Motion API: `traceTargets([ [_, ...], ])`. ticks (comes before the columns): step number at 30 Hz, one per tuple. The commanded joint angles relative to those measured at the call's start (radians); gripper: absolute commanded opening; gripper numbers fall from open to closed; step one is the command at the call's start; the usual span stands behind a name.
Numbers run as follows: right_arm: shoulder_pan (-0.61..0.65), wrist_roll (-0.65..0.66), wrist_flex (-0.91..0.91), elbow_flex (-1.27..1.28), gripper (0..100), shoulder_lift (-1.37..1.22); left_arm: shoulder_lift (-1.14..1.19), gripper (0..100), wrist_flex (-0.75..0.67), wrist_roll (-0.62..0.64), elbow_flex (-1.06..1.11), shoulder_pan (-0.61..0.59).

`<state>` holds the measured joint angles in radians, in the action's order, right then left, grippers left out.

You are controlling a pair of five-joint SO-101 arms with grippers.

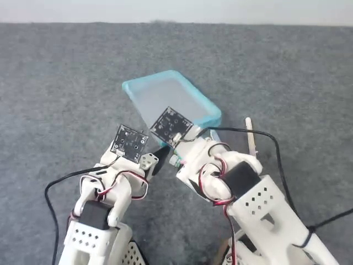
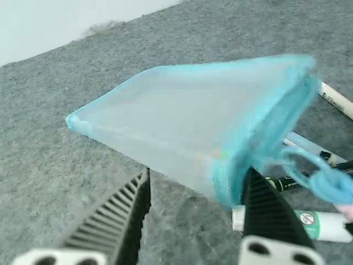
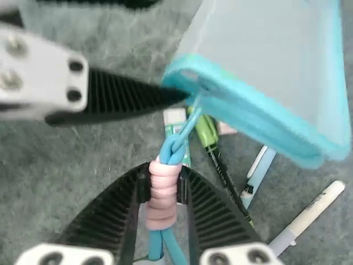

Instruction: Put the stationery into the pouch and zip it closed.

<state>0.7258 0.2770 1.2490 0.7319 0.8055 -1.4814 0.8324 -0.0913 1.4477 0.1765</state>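
A: Fig. 1, left side. Your left gripper (image 2: 198, 176) has its jaws spread wide. The pale blue pouch (image 2: 187, 116) sits tilted over the grey worktop (image 2: 49, 143), and its lower edge crosses the gap between those jaws. Its zip-end corner touches one jaw, while the other jaw stands apart from the fabric.

B: Agreed. Right side: your right gripper (image 3: 164, 168) has its jaws pressed together on the pink pull (image 3: 161, 201). From the pull a blue cord (image 3: 185, 130) runs ahead of those jaws to the same pouch corner, where you see a left jaw's tip touching the fabric.

A: And the stationery?

B: It lies on the worktop outside the pouch, beyond the tips of both pairs of jaws and beneath that corner: a white marker (image 3: 309, 212), a light blue pen (image 3: 259, 168), a black-and-green pen (image 3: 220, 165) and a green-labelled marker (image 2: 311, 223). You cannot tell whether the zip is open.
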Motion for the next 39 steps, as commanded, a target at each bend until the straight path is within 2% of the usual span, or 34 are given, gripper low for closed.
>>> traceTargets([
  [1, 0.004, 0.021, -0.027, 0.006, 0.6, 0.027, 0.011, 25, -0.035, -0.003, -0.015, -0.011],
  [5, 0.004, 0.02, -0.025, 0.017, 0.6, 0.027, 0.011, 25, -0.037, -0.003, -0.027, -0.072],
  [10, -0.008, 0.02, -0.022, 0.011, 0.6, 0.028, 0.012, 25, -0.037, -0.003, -0.025, -0.08],
  [17, -0.219, 0.077, -0.033, 0.009, 0.6, 0.028, 0.012, 25, -0.037, -0.006, -0.024, -0.084],
  [20, -0.265, 0.077, -0.048, 0.011, 0.6, 0.028, 0.012, 25, -0.037, -0.008, -0.024, -0.084],
  [27, -0.272, 0.078, -0.044, 0.011, 0.6, 0.028, 0.012, 25, -0.037, -0.008, -0.024, -0.087],
  [33, -0.272, 0.078, -0.039, 0.011, 0.6, 0.027, 0.012, 25, -0.051, -0.008, -0.024, -0.152],
  [35, -0.266, 0.071, -0.048, 0.009, 0.6, 0.019, 0.009, 25, -0.028, -0.008, -0.028, -0.123],
  [39, -0.189, 0.041, -0.061, -0.048, 0.6, 0.016, 0.005, 29, 0.095, -0.009, -0.085, 0.057],
])
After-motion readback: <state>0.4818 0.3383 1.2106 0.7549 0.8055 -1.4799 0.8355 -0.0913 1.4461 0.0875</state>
